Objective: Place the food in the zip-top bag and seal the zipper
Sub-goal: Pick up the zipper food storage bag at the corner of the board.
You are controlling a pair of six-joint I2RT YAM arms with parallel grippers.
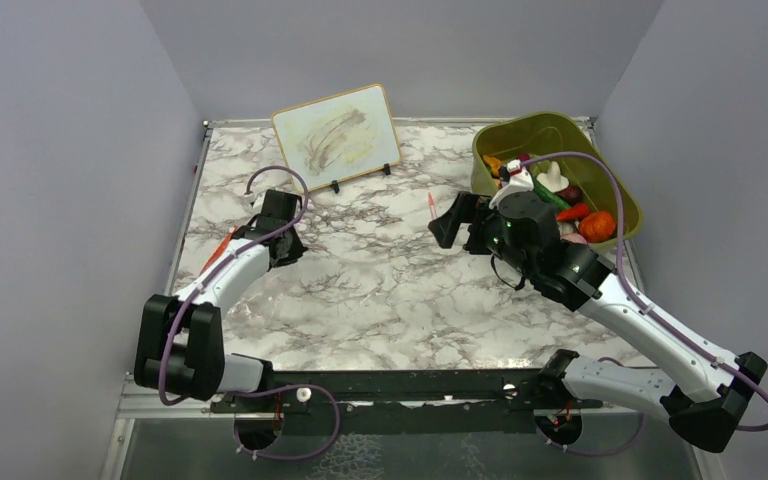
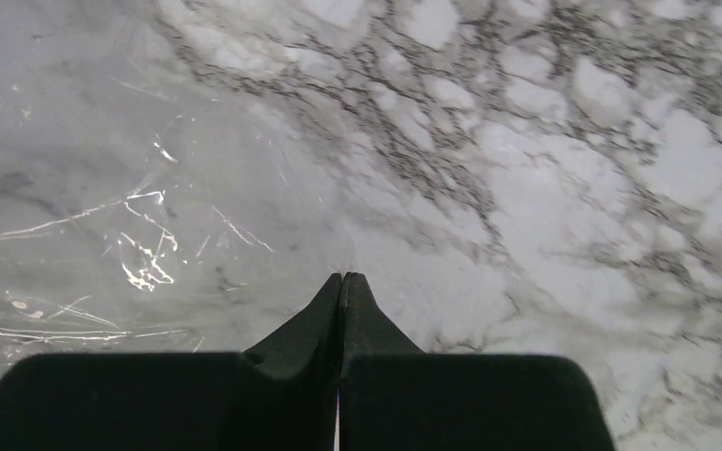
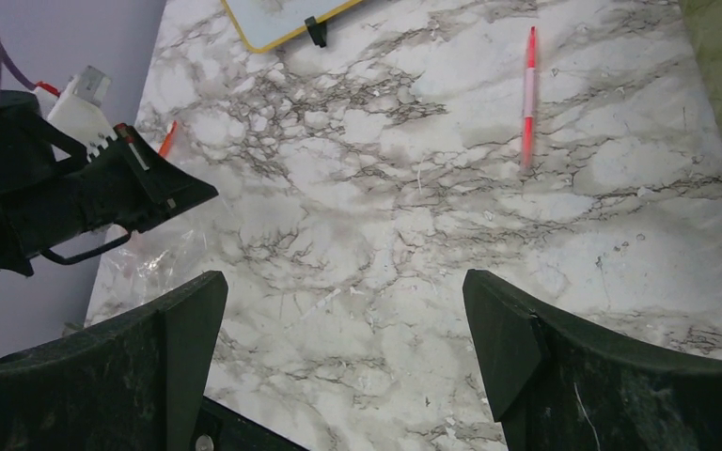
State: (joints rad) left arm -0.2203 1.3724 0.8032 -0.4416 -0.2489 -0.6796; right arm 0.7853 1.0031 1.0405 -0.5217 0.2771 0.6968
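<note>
On my left wrist feed the left jaws are clenched tight, tip against tip, low over the marble desk (image 2: 573, 188). The zip-top bag (image 2: 103, 216) lies flat on the desk just left of the tips, its clear film wrinkled and catching the light. Its edge runs right up to them, but I cannot tell whether any plastic is pinched between them.

From the overhead camera I see the bag at the desk's left edge, beside and partly under the left arm (image 1: 235, 270). The zipper (image 1: 218, 248) shows as a thin red-orange streak on the bag's outer side.

The right jaws are released, spread wide and grasping nothing. They hover above the middle of the desk and face across toward the left arm. In the right wrist view only marble shows between them. A red-pink pen (image 3: 528, 94) lies on the desk beyond them.

The food (image 1: 592, 224) sits in the olive-green bin (image 1: 535, 121) at the back right of the desk, just beside the right arm's wrist and well apart from the bag. I make out an orange ball, an orange-red piece, and some pale and green bits. A smudged whiteboard (image 1: 337, 137) leans on its stand at the back.
</note>
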